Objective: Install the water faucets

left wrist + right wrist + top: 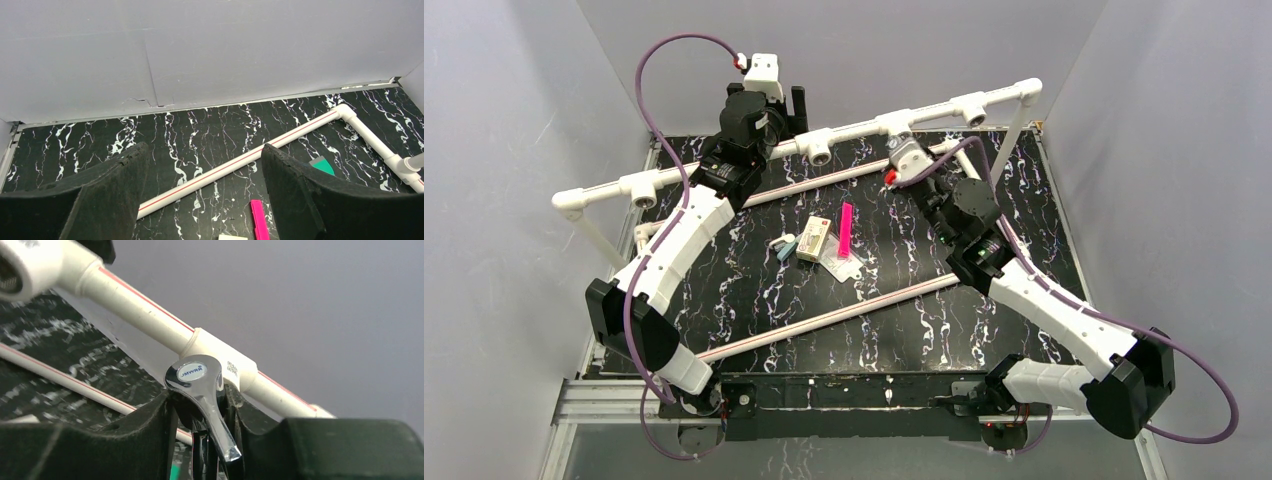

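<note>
One water faucet (pixel 192 372) is showing, and it is sitting in the right gripper (pixel 202 412), whose fingers are clenching its body from both sides. Its chrome lever handle (pixel 220 435) is pointing back toward the wrist camera and downward from a round badge cap. Just beyond that cap a white tee socket (pixel 220 352) on the raised pipe rail (pixel 859 133) is lying directly behind the faucet, touching it or very nearly so. The faucet's long axis therefore seems to be running from the gripper straight toward the tee and crosswise to the rail. The threaded end is hiding behind the handle and fingers, so it cannot be told whether it is already entering the socket. The left gripper (pixel 204 150) is standing wide open with nothing between its fingers, looking over the marbled desk (pixel 210 135), well apart from the faucet, so the right arm is plainly the nearer one. The coming move is probably calling for the stem to be held square to the socket mouth while it is turning in, since a tilted start is risking crossed threads.
</note>
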